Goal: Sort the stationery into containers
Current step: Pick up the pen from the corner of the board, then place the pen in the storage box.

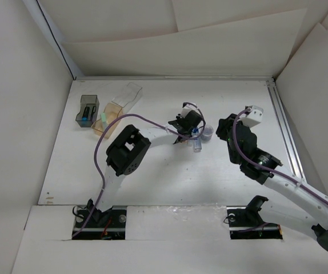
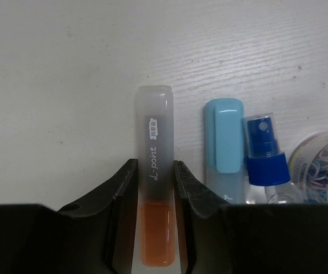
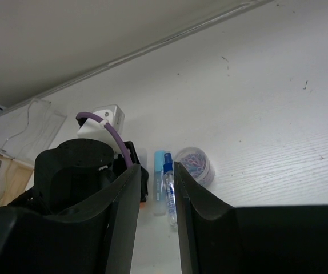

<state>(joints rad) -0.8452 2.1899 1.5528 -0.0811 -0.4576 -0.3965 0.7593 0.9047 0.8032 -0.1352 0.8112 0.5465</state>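
- Your left fingers point(image 2: 182, 188) are clamped narrow on a marker point(image 2: 154, 131), one pad on each side of its barrel, right where the smoky grey cap meets the orange body.
- That marker lies flat on the desk point(image 2: 67, 74); its cap end points away from the wrist and its orange end sits back between the fingers.
- Just beside it on the right lies a pale blue marker point(image 2: 223, 137), parallel to the held one, with a strip of bare desk between them.
- Touching the pale blue marker's far side is the small clear spray bottle point(image 2: 263, 157), its blue cap pointing the same way.
- Next to the bottle stands a round clear tub of coloured paper clips point(image 2: 322, 162), cut off by the picture's edge.
- Your right fingers point(image 3: 124, 211) stand apart with a moderate gap and hold nothing; they hover above the desk, facing your left wrist, with the bottle, pale blue marker and tub in front of them.
- From above, the three bins sit together at the desk's far left, close by your left arm: the dark grey bin point(image 1: 87, 108), the amber bin point(image 1: 109, 117) beside it, and the clear bin point(image 1: 127, 93) behind.
- The dark grey bin holds something blue; you cannot tell what.
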